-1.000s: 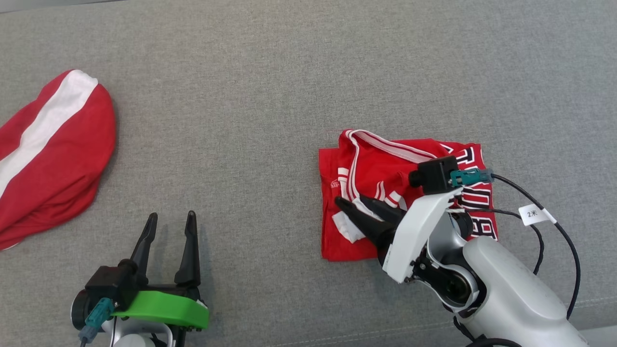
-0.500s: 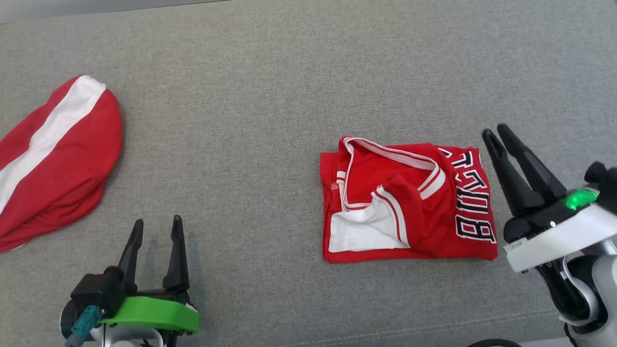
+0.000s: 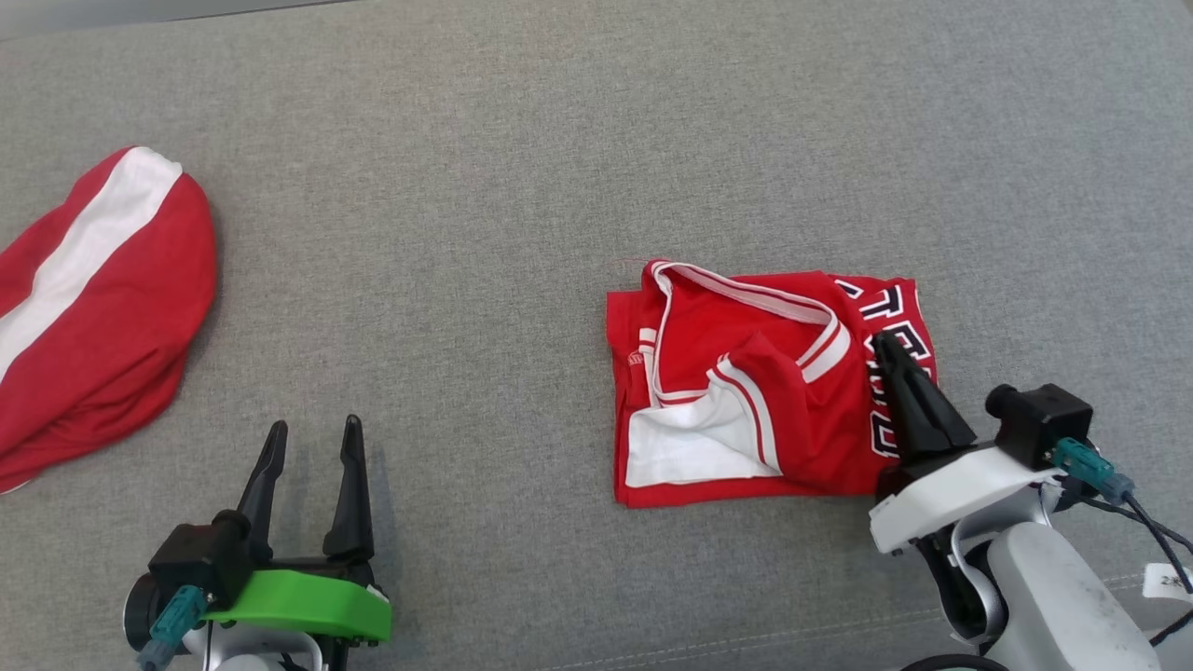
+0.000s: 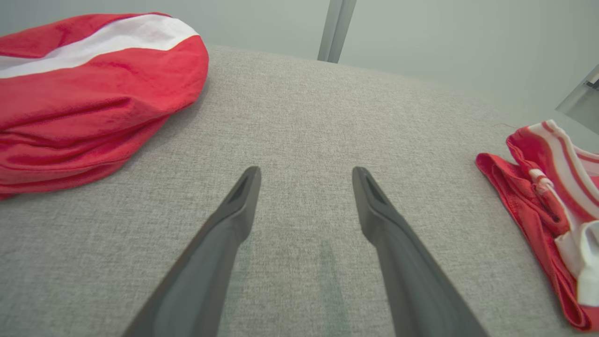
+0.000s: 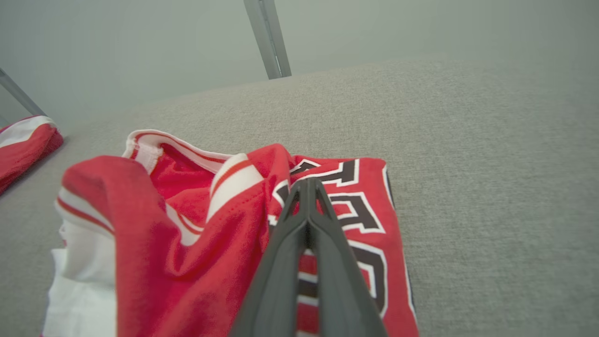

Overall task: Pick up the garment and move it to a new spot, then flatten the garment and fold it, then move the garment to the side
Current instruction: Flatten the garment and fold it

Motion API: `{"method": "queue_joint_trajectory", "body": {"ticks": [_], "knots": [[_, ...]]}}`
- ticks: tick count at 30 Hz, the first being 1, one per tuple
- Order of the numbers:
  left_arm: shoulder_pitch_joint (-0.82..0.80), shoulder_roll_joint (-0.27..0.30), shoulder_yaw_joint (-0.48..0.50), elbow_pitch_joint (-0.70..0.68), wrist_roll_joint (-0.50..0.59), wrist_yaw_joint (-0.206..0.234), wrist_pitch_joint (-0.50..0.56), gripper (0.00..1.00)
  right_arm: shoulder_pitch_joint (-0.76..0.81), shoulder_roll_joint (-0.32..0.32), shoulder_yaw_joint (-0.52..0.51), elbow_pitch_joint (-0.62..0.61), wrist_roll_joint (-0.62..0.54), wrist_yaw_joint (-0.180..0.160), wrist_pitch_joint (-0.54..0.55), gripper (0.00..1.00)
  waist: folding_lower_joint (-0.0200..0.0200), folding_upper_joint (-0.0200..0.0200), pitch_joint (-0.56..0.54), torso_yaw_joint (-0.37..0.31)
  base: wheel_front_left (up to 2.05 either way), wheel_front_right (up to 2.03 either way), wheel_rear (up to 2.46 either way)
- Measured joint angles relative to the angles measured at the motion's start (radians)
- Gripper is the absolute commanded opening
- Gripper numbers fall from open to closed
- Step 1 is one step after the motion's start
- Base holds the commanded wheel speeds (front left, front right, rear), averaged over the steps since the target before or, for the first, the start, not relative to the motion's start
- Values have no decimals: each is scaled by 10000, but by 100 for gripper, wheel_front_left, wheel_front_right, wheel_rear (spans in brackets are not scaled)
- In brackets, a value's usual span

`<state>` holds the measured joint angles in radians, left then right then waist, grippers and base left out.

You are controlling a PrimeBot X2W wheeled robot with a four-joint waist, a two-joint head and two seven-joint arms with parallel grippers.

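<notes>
Grey fabric worktop (image 3: 522, 186) | garment (image 3: 746, 391) folded, right of centre, collar flap rumpled | right pincer (image 3: 884, 343) together, tips over its lettering | left pincer (image 3: 315, 425) apart, well clear | judged outstanding: tidy, move aside.

We see bright, even, diffuse light on the surface (image 3: 522, 140). The left gripper's fingers (image 3: 352, 485) throw soft shadows toward 3 o'clock. Both wrist views bulge at the edges; the far wall (image 5: 140, 47) looks hazy, and the right gripper's fingers (image 5: 281, 262) blur toward 6 o'clock.
</notes>
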<state>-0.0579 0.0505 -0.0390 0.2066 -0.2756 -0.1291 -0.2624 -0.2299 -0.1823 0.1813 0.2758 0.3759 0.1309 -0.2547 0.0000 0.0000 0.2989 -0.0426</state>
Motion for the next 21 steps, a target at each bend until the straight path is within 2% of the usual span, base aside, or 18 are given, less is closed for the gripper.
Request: {"method": "queue_joint_trajectory", "body": {"ticks": [7,10,15,21], "knots": [[-31,21,-23,102,50,0,0,100,-856,96,947,1593,-196,0,-69,0,0,0,-44,109,0,0,0],[-33,21,-40,132,50,0,0,100,-1157,36,1436,2044,-629,0,-69,0,0,0,-76,187,0,0,0],[-30,17,-148,222,44,0,0,100,-1605,40,1971,2351,-1365,0,-69,0,0,0,-145,355,0,0,0],[-28,12,-186,282,-31,0,0,100,-1745,119,2694,2736,-1597,0,-71,0,0,0,-271,634,0,0,0]]}}
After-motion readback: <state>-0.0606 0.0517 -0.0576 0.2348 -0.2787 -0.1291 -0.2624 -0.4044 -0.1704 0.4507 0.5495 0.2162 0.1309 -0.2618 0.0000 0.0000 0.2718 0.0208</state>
